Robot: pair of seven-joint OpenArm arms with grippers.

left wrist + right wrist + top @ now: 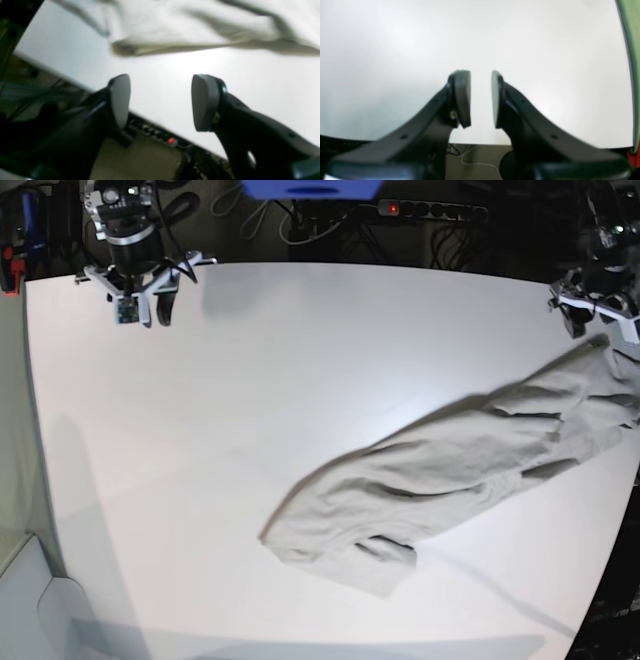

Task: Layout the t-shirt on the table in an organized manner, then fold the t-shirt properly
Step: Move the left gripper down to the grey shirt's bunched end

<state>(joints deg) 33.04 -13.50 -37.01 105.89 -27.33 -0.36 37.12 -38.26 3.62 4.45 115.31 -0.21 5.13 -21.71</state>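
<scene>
Left hand [160, 102]: spread, nothing between its pads; it hangs over the bare counter near the edge, close to the shirt's border but apart from it. In the base view it sits at the far right corner [598, 302].
Right hand [481, 98]: pads parted by a narrow gap, gripping nothing; it hangs over bare counter at the far left corner [143, 292], well apart from the shirt.
Shirt [450, 470]: light grey-beige, lying in a long bunched band that runs from the middle of the counter toward the far right corner; one end spreads near the left hand, the other ends in folded lumps near the centre.
Counter [200, 440]: white and smooth, mostly bare on the left and front.
Done so far: little, by the look of it; the shirt is on the counter but neither sleeves nor hem are laid out flat.
Left to do: spread the shirt flat and square, then make every fold.
Writing: none readable; no print shows on the shirt, and no neck label can be made out.
</scene>
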